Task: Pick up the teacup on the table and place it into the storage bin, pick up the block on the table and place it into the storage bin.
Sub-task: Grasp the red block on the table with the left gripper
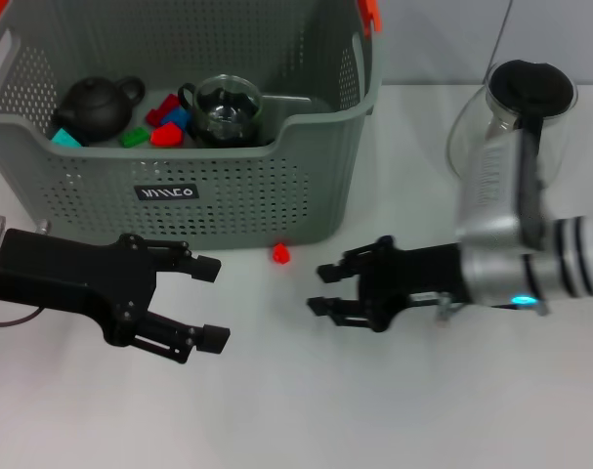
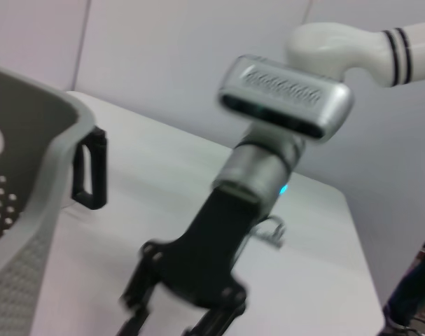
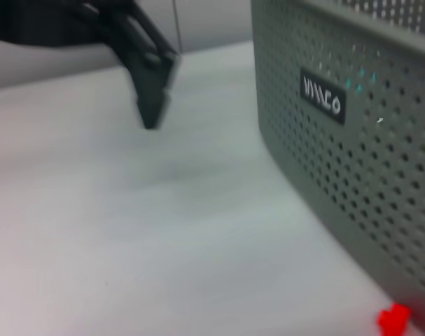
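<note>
A glass teacup [image 1: 228, 107] already sits inside the storage bin [image 1: 179, 186]; a red block [image 1: 279, 255] lies just before the bin, between the left tool [image 1: 210, 303] and right tool [image 1: 325, 289], both open and empty.

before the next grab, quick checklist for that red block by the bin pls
1. Red block on the table, touching nothing but close to the storage bin wall: ok.
2. Right gripper open, empty, level with the block: ok.
3. Left gripper open, empty, off to the side: ok.
4. Room for a finger between block and bin wall: cannot tell.
5. Bin has room beside the black teapot and glass pot: ok.
</note>
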Robot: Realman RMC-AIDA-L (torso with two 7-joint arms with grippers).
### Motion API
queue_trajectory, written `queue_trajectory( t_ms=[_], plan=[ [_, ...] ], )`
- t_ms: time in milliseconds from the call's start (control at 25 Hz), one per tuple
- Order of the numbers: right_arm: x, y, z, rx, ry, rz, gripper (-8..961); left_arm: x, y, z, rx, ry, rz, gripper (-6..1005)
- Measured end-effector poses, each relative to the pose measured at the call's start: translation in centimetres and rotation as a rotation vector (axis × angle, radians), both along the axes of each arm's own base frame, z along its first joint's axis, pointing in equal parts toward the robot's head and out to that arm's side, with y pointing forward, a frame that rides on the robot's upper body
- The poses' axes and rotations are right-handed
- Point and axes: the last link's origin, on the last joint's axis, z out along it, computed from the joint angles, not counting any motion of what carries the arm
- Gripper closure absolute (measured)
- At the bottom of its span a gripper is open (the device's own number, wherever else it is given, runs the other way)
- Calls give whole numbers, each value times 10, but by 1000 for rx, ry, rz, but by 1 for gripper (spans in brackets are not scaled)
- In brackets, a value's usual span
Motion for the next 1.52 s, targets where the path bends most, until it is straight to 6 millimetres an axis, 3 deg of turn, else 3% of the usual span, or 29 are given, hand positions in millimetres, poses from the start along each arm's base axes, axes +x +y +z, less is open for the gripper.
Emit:
queue_trajectory(
  t_ms=[160, 440, 640, 760, 800, 960, 1520],
  plan=[
    [11, -6, 29, -18, 49, -20, 496, 0, 5, -2, 21, 10, 19, 50],
    [28, -9, 104, -43, 199, -106, 489, 4, 13, -21, 10, 69, 40, 49],
    [31, -23, 143, -103, 282, -119, 354, 10, 19, -40, 11, 109, 40, 49],
    [27, -30, 160, -148, 309, -120, 116, 14, 22, -47, 27, 116, 30, 50],
    [26, -32, 164, -157, 320, -120, 93, 15, 23, -49, 33, 121, 25, 50],
    [21, -31, 176, -131, 371, -117, 3, 20, 29, -60, 49, 160, -2, 49],
    [13, -24, 174, -88, 434, -131, 8, 48, 38, -84, 69, 347, -231, 49]
  ],
)
